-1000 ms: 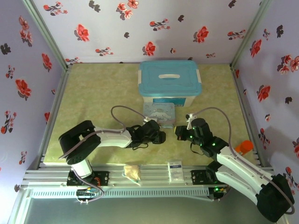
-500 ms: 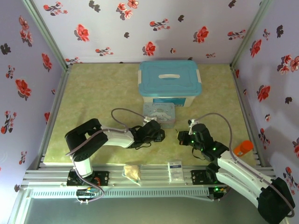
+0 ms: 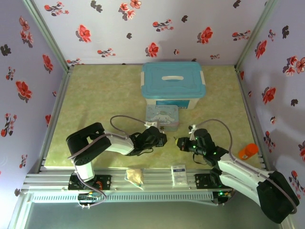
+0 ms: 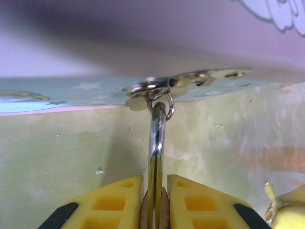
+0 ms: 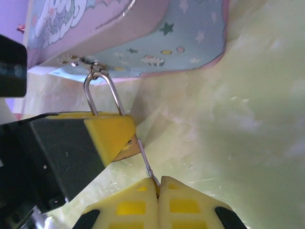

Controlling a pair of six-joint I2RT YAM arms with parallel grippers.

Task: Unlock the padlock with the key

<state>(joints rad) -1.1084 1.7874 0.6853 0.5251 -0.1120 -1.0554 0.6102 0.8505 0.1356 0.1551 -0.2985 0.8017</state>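
The cartoon tin lies in front of the blue box. From the tin's hasp hangs the padlock by its silvery shackle. My left gripper is shut on the padlock's brass body. In the right wrist view the padlock's brass body peeks out under the left gripper's finger. My right gripper is shut on the thin key, whose tip is still short of the padlock. From above, the left gripper and the right gripper face each other closely.
A blue-lidded storage box stands behind the tin. An orange object lies at the right edge. Two small packets rest on the front rail. Flowered walls close in three sides.
My right gripper first dropped toward the near edge, then slid left toward the left gripper, bringing the key closer to the padlock. The left gripper shifted slightly nearer while closing on the padlock.
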